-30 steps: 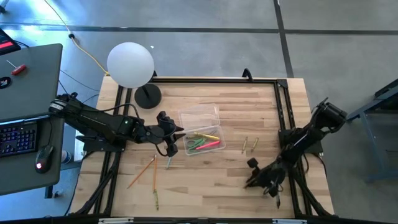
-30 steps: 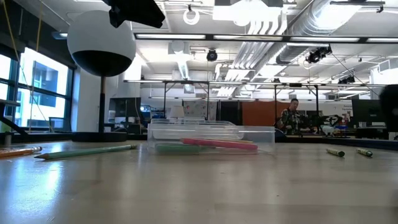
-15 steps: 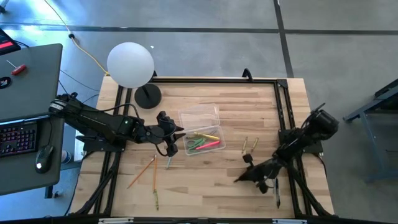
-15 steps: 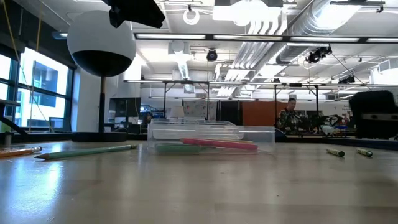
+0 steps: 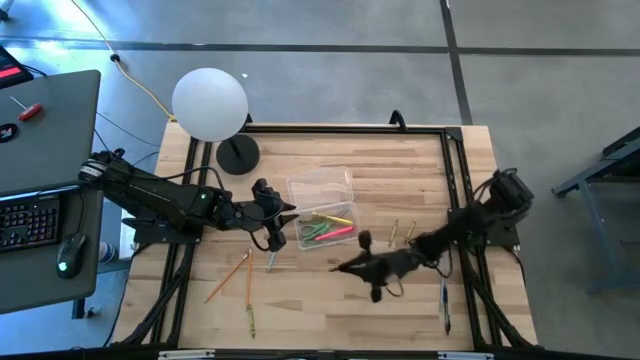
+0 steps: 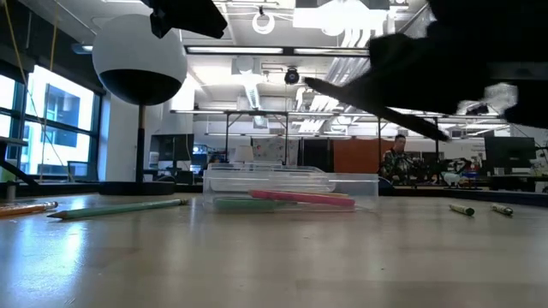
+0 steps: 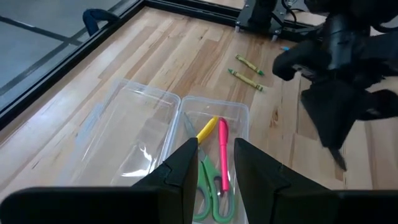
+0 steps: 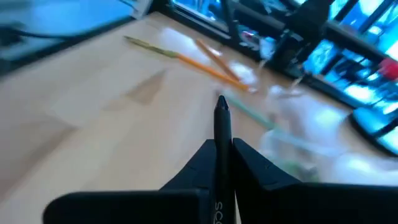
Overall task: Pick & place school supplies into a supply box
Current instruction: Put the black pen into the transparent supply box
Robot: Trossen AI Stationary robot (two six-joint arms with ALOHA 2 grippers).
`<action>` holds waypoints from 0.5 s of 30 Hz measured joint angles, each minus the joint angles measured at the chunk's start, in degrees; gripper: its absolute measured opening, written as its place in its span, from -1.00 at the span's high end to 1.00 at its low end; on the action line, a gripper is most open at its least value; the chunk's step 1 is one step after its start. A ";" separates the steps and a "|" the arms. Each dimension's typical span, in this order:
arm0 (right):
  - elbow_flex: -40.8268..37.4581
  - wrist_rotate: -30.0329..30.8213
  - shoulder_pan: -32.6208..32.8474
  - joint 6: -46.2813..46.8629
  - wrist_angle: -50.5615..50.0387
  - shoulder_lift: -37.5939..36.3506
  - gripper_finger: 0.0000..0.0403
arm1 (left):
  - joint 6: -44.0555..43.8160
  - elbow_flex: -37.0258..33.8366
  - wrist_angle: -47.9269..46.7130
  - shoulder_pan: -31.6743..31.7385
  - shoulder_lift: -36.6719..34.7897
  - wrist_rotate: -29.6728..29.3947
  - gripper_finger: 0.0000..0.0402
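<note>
The clear supply box (image 5: 324, 226) lies mid-table with its hinged lid (image 5: 320, 187) open flat toward the far edge. Inside lie green-handled scissors (image 7: 206, 186), a pink pen (image 7: 223, 152) and a yellow piece (image 7: 207, 129). My left gripper (image 5: 272, 228) hangs open above the box's left end (image 7: 214, 147). My right gripper (image 5: 352, 268), shut on a black pen (image 8: 221, 118), hovers above the table right of and nearer than the box. Orange (image 5: 228, 276) and green (image 5: 250, 302) pencils lie near-left. Two small yellow-green pieces (image 5: 400, 232) lie right of the box. My right gripper pinches the black pen between its two fingers (image 8: 198, 163). The pen runs along the fingers, and its free end (image 8: 221, 107) sticks out past the fingertips, toward the table's left. It is lifted clear of the table, roughly level.
A white globe lamp (image 5: 209, 104) on a black base (image 5: 238, 154) stands at the far-left corner. Another pen (image 5: 445, 305) lies near the right rail. A short grey stick (image 5: 270, 262) lies below my left gripper. Bare wood stretches along the near side. A desk with keyboard and mouse stands left of the table.
My right gripper has swung from the near-right corner toward the table's left, toward the box, carrying the black pen with it; in the low view it now looms overhead. The left arm and the box's contents have stayed put.
</note>
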 joint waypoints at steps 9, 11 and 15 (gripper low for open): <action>10.16 -4.66 -16.44 5.51 -20.31 -0.02 0.91 | -0.02 0.00 0.00 0.00 0.00 0.09 0.32; 11.03 -9.08 -19.48 8.00 -22.62 0.07 0.90 | 0.00 0.00 0.00 0.00 0.00 0.11 0.32; 11.93 -15.84 -23.75 14.19 -22.84 0.72 0.90 | 0.01 0.00 -0.02 0.00 0.00 0.15 0.32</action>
